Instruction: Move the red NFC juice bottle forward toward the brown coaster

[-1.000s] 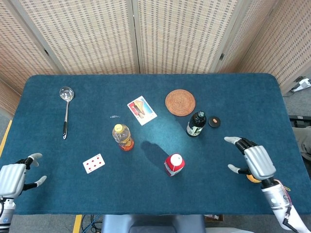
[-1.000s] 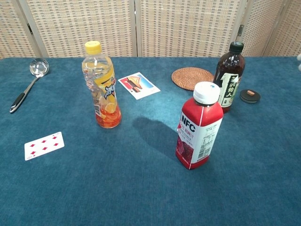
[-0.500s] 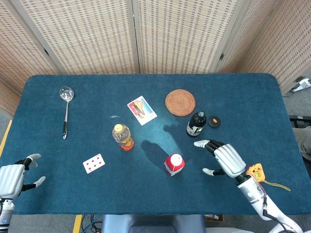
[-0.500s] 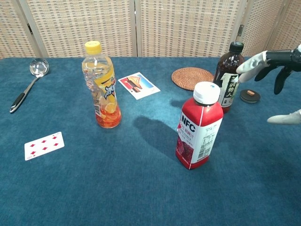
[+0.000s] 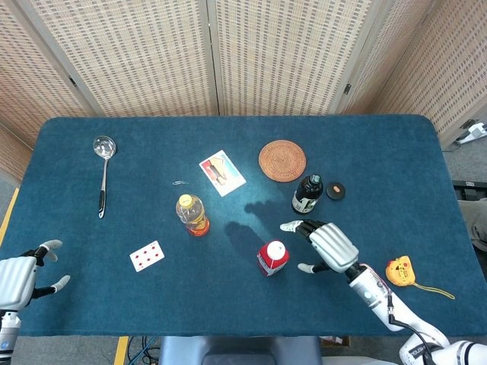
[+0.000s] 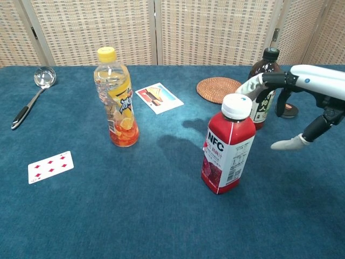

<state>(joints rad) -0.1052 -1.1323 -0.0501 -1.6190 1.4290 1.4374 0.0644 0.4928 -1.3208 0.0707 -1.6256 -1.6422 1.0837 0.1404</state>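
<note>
Red NFC juice bottle upright on the blue table, near the front edge, slightly right of centre; white cap on. From overhead mostly cap and shoulder show; the label reads only from the chest view.

Right hand just beside the bottle on its right, fingers spread, holding nothing; a gap shows between fingertips and bottle in the overhead view. In the chest view the hand is cut off by the right frame edge, palm mostly out of sight.

Dark bottle stands behind the juice bottle, partly covered by the right hand's fingers in the chest view. Brown coaster lies flat further back, well apart from the juice bottle. Small black disc just right of the dark bottle; in the chest view partly hidden behind the hand.

Yellow-capped bottle upright to the left. Picture card behind it, diamonds playing card at front left, ladle far left. Small yellow object with a cord at front right, too small to identify.

Left hand at the front-left corner, partly cropped, fingers apart, holding nothing.
</note>
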